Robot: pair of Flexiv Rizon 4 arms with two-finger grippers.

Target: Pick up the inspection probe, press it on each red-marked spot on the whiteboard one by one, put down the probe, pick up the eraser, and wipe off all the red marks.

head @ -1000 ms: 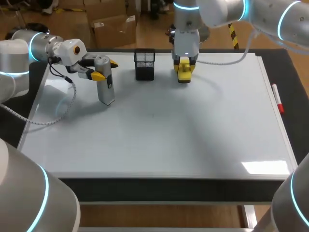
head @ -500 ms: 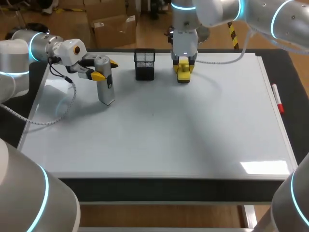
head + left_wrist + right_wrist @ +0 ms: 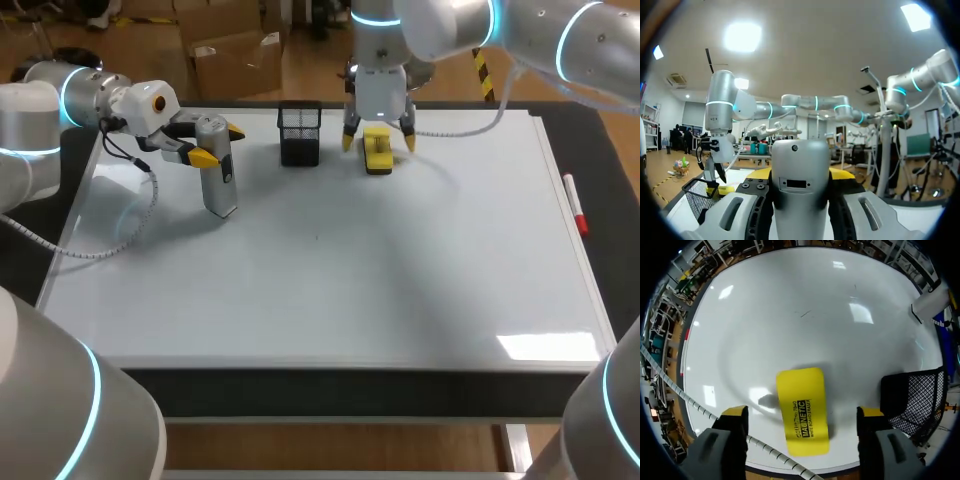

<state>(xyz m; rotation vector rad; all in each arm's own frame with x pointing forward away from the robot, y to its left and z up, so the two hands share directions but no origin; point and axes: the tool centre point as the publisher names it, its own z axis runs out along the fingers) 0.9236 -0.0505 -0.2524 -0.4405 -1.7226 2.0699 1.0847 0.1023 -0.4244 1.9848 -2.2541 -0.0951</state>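
Gripping grey probe (image 3: pixel 222 190), left claw (image 3: pixel 218 144), right claw (image 3: pixel 379 143) spread astride rectangular yellow eraser (image 3: pixel 803 410)

Left gripper (image 3: pixel 217 143): 2 fingers clamped on the probe (image 3: pixel 221 188) (wrist turned sideways).
Right gripper (image 3: pixel 379 143): 2 fingers spread wide, pointing down.

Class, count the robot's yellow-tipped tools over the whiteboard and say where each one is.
2. The left tool grips the probe near the whiteboard's far-left corner; the right tool hangs open astride the yellow eraser, beside the mesh basket. None seems hidden.
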